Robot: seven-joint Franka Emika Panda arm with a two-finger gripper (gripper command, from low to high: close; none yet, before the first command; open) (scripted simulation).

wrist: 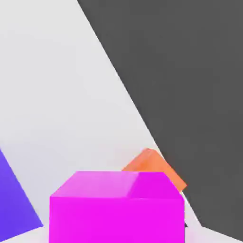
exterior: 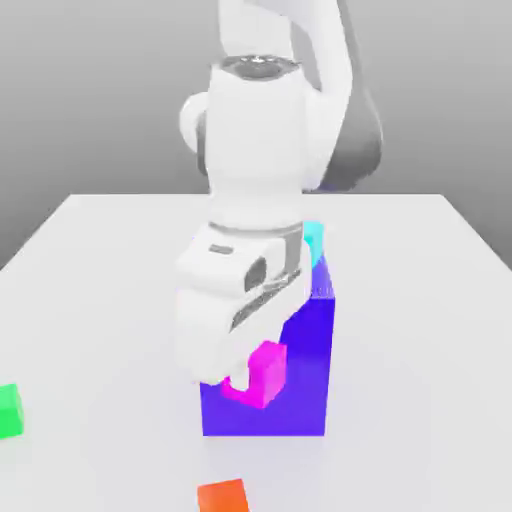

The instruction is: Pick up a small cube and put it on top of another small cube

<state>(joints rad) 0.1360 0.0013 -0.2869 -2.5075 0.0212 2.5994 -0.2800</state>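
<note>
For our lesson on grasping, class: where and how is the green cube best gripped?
Best pinched, I'd judge, across two opposite upright side faces, coming from straight above. The green cube looks flat-sided and sits on the white table with its top uncovered. The gripper would first have to release the magenta cube.

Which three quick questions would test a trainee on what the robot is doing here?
1. True or false: the magenta cube is already on top of the green cube.
2. Fill in the blank: the gripper is shut on the ____ cube.
3. Which cube lies nearer the exterior view's left edge? A) orange B) green C) cyan

Key: 1. False; 2. magenta; 3. B
</note>
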